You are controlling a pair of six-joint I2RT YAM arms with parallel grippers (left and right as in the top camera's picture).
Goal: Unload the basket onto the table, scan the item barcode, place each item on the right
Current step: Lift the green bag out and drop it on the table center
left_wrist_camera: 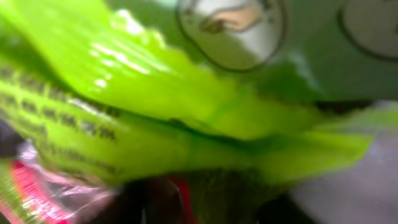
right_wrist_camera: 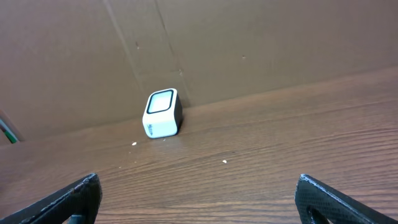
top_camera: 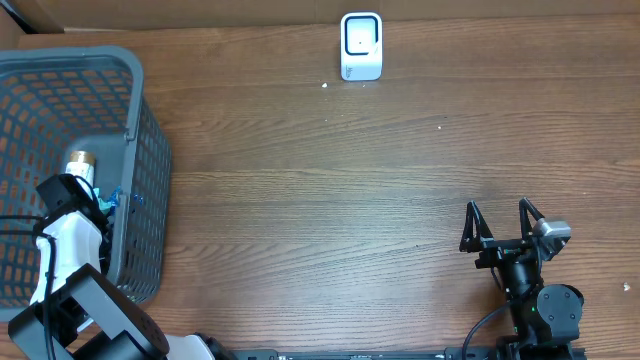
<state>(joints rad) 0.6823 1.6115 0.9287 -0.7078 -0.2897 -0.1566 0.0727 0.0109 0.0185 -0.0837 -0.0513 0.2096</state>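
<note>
A shiny green packet (left_wrist_camera: 186,118) with printed text fills the blurred left wrist view, pressed close to the camera. My left gripper (left_wrist_camera: 211,208) shows only as two dark finger shapes at the bottom edge, with green material between them; whether they clamp it is unclear. From overhead, the left arm (top_camera: 68,225) reaches down into the grey basket (top_camera: 135,100). The white barcode scanner (top_camera: 361,45) stands at the table's far edge, also ahead in the right wrist view as the scanner (right_wrist_camera: 163,113). My right gripper (top_camera: 505,225) rests open at the front right, nothing between its fingers (right_wrist_camera: 68,199).
The basket at the left holds several items: a gold-capped object (top_camera: 78,160), a blue bit (top_camera: 118,200), a pink-and-red wrapper (left_wrist_camera: 37,186). A brown cardboard wall (right_wrist_camera: 249,43) backs the wooden table (top_camera: 330,210).
</note>
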